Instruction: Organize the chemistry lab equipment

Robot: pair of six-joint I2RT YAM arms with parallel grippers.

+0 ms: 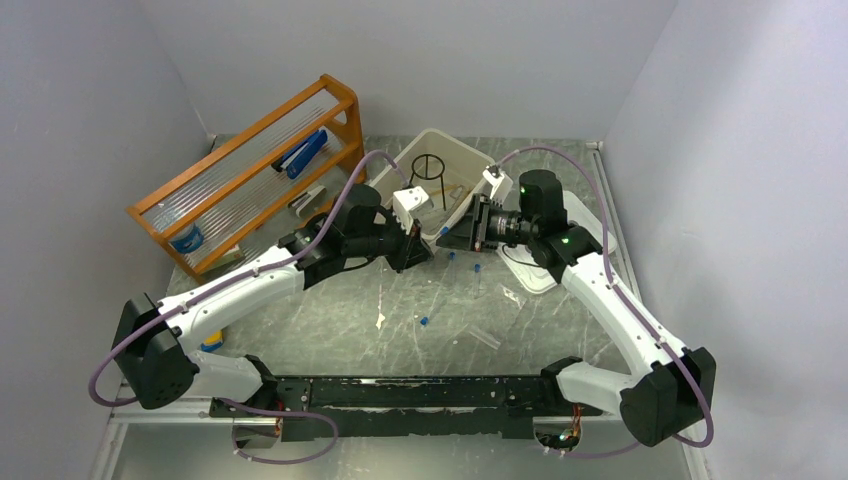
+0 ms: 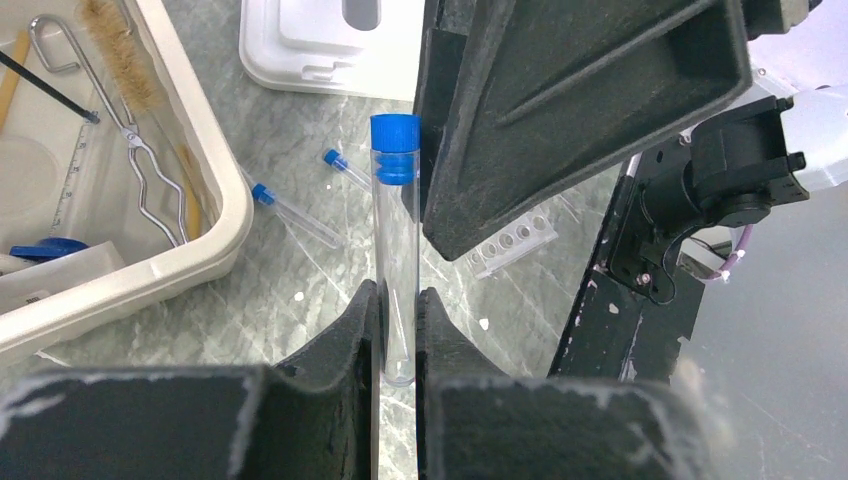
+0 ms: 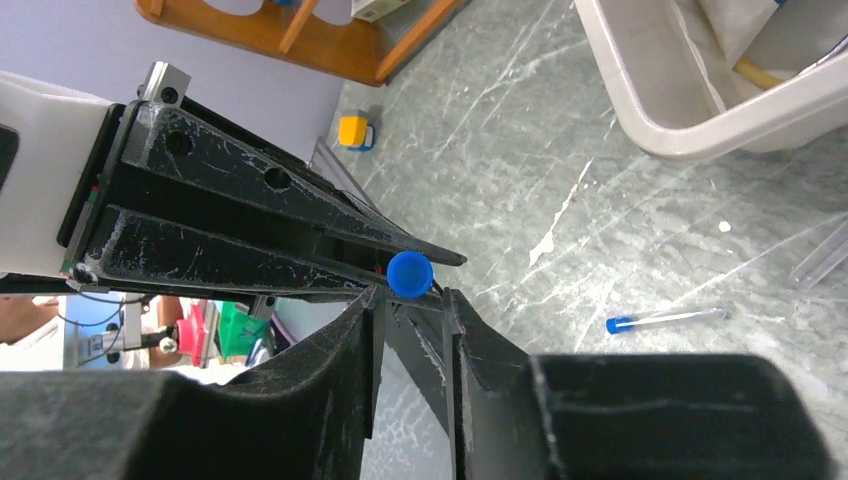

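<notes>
My left gripper [image 2: 397, 300] is shut on the lower end of a clear tube [image 2: 395, 250] with a blue cap [image 2: 394, 148], held above the table. My right gripper [image 3: 412, 300] meets it head-on between the two arms [image 1: 445, 238]. Its jaws stand slightly apart and empty, and the blue cap [image 3: 410, 274] sits just beyond the fingertips. One right finger [image 2: 560, 110] looms beside the cap. Two capped vials [image 2: 295, 215] [image 2: 345, 170] lie on the table by the beige tub [image 2: 215, 240], which holds tongs [image 2: 140, 170], a bristle brush [image 2: 120, 60] and the black tripod [image 1: 428, 170].
The orange wooden rack [image 1: 250, 175] stands at the back left. The white lid [image 1: 530, 270] lies under the right arm. More blue-capped vials [image 1: 425, 321] [image 3: 665, 318] lie on the marble table. A clear holed strip [image 2: 510, 240] rests near the front rail.
</notes>
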